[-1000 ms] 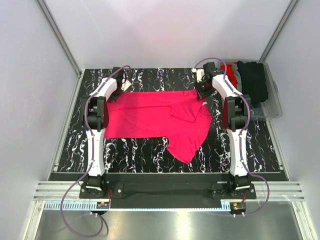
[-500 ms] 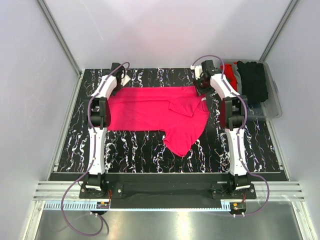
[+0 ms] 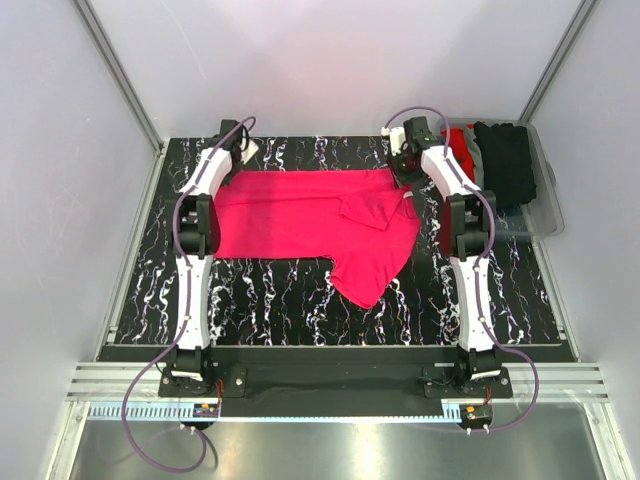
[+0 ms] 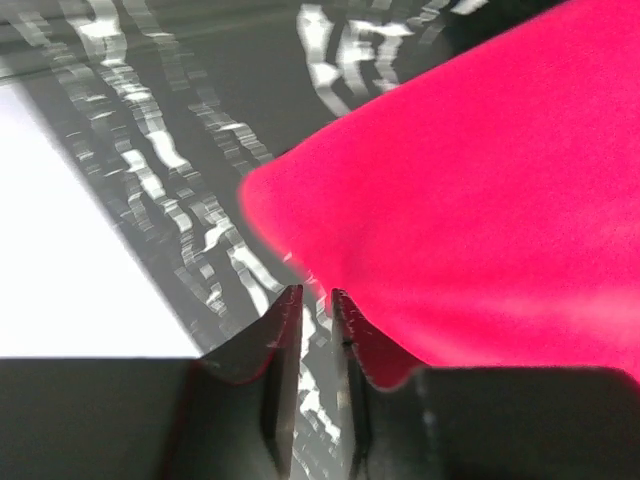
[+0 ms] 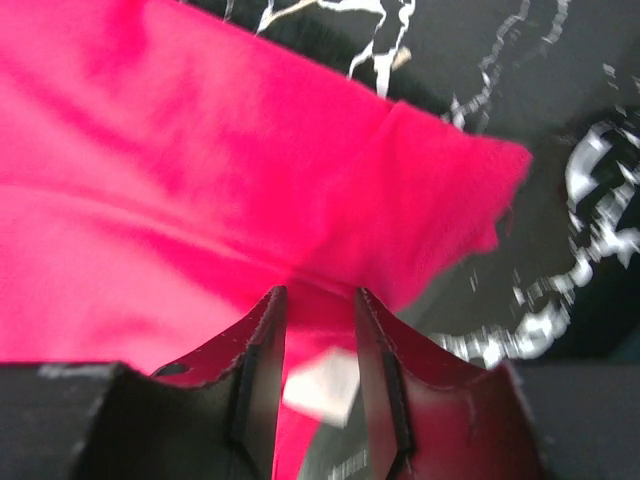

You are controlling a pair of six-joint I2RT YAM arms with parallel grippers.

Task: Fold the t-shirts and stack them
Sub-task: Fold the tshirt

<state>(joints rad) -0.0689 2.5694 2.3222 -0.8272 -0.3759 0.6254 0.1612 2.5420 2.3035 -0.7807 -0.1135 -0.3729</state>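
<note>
A bright pinkish-red t-shirt (image 3: 300,215) lies spread flat across the black marbled table (image 3: 260,290). One part of it reaches toward the near edge (image 3: 365,275). My left gripper (image 3: 238,155) is at the shirt's far-left corner. In the left wrist view its jaws (image 4: 315,292) stand a narrow gap apart with only table between them, and the cloth corner (image 4: 480,200) lies just ahead to the right. My right gripper (image 3: 403,175) is at the far-right corner, by the neck. In the right wrist view it (image 5: 315,290) is partly open over the cloth (image 5: 200,200), with the white label (image 5: 320,388) between its fingers.
A clear plastic bin (image 3: 545,215) stands at the back right. It holds a black t-shirt (image 3: 505,160), a grey one (image 3: 478,160) and a red one (image 3: 458,145). White walls with metal posts enclose the table on three sides.
Both grippers drew back toward the far edge and pulled the shirt with them. The left jaws then parted and let go of the corner.
</note>
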